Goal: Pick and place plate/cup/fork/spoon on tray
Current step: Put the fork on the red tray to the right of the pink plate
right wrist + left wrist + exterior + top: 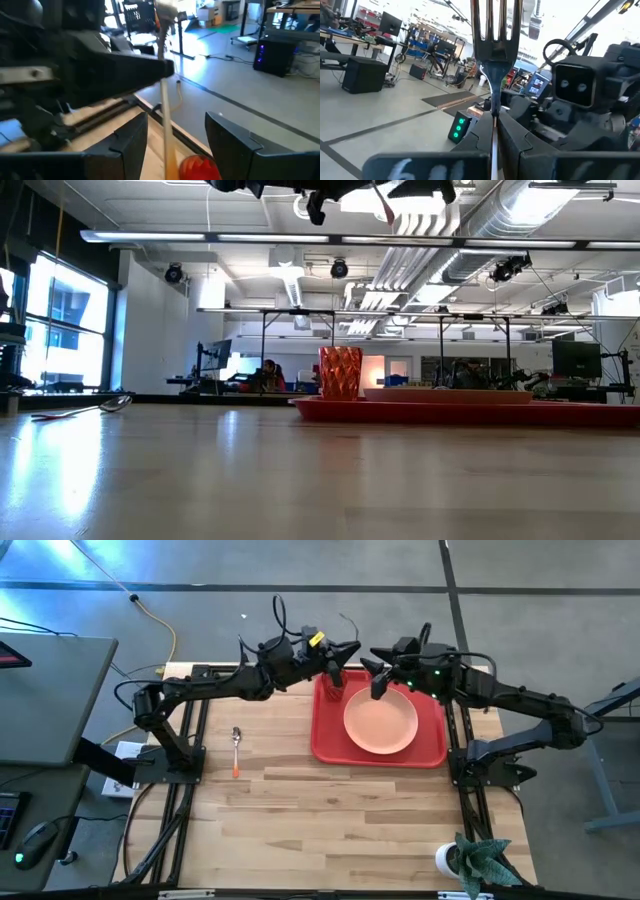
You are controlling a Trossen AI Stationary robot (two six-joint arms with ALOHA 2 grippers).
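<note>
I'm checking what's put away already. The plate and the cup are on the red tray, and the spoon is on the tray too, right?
Not quite. The plate and cup are on the red tray, but the spoon lies on the bare wooden table, off to the tray's side. The high view shows it.

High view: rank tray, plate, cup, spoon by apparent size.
1. tray
2. plate
3. spoon, long but very slim
4. cup, partly hidden under the left gripper, so its rank against the spoon is unsure.
</note>
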